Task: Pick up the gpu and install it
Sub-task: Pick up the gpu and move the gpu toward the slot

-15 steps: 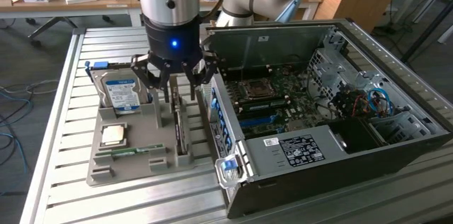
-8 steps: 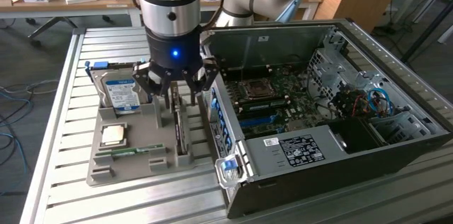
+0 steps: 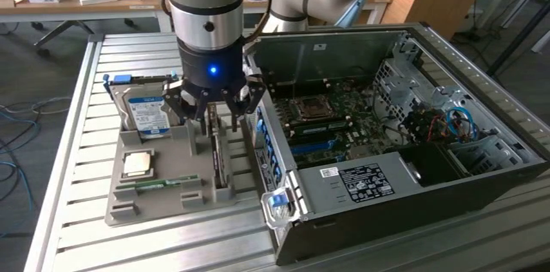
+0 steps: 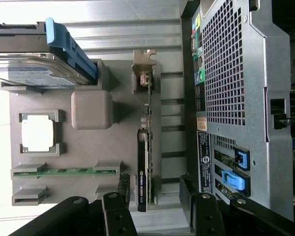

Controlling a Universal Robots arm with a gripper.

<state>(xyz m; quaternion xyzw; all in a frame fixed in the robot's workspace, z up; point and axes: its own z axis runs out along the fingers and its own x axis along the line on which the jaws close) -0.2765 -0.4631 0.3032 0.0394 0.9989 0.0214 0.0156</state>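
Between the fingers (image 4: 115, 216): the pincer (image 3: 215, 116) (image 4: 155, 212) stands spread wide; the gpu (image 4: 143, 167) stands on edge in the gap, with free room along both faces.
Case side of the pincer: the computer case (image 4: 231, 98) wall rises just beside one finger; only a narrow lane of counter (image 3: 73, 156) lies between.
Opposite side: the hard drive (image 3: 148, 114) stands upright near the other finger.
Under the pincer: the grey tray (image 3: 159, 211) slot walls flank the card's lower edge.
Farther out: the CPU (image 3: 138, 164) and RAM stick (image 3: 159, 184) lie low, with open air above.
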